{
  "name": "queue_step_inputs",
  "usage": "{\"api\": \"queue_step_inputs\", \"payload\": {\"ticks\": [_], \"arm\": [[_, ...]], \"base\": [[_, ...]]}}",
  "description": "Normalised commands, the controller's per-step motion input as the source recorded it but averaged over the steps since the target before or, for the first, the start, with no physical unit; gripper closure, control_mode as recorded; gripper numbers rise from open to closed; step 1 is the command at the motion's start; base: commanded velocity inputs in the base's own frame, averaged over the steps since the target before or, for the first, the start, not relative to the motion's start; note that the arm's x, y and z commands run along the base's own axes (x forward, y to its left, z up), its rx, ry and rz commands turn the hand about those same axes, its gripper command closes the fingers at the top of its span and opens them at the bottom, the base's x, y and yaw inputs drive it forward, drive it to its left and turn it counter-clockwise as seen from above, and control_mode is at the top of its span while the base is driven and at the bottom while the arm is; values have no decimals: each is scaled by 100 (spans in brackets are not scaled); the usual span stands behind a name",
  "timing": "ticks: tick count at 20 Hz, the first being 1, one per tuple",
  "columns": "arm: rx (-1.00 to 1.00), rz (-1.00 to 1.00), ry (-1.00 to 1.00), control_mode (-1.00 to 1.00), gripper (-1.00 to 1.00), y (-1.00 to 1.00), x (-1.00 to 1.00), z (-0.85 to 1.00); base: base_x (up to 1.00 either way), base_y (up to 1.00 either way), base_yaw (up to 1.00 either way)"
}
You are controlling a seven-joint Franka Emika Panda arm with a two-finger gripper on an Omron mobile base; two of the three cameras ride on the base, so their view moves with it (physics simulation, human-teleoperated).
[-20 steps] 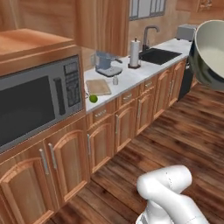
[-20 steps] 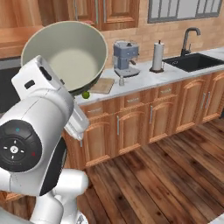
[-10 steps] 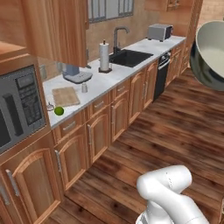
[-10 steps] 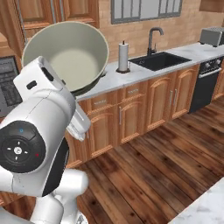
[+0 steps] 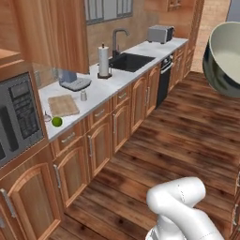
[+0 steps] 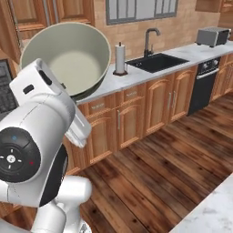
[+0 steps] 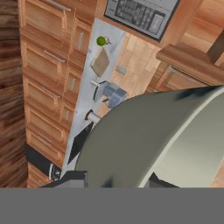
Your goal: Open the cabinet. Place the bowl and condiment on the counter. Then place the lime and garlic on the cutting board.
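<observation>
My gripper (image 7: 114, 180) is clamped on the rim of the bowl (image 6: 68, 57), fingers part-way apart with the wall between them, low centre of the hand view. The bowl hangs in the air, tilted, cream inside showing: upper right of the left base view, upper left of the right base view. On the counter (image 5: 110, 86), left of the left base view: cutting board (image 5: 63, 105), lime (image 5: 57, 122) just beside its near corner, condiment (image 5: 84, 95) near its far edge.
</observation>
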Motion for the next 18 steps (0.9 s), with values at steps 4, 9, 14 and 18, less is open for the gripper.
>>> {"api": "queue_step_inputs", "payload": {"ticks": [4,9,14,18], "arm": [[0,0,0,100,100,0,0,0],[0,0,0,100,100,0,0,0],[0,0,0,100,100,0,0,0],[0,0,0,100,100,0,0,0]], "base": [[-8,59,-11],[-6,58,-9],[27,33,-10],[68,1,-12]]}}
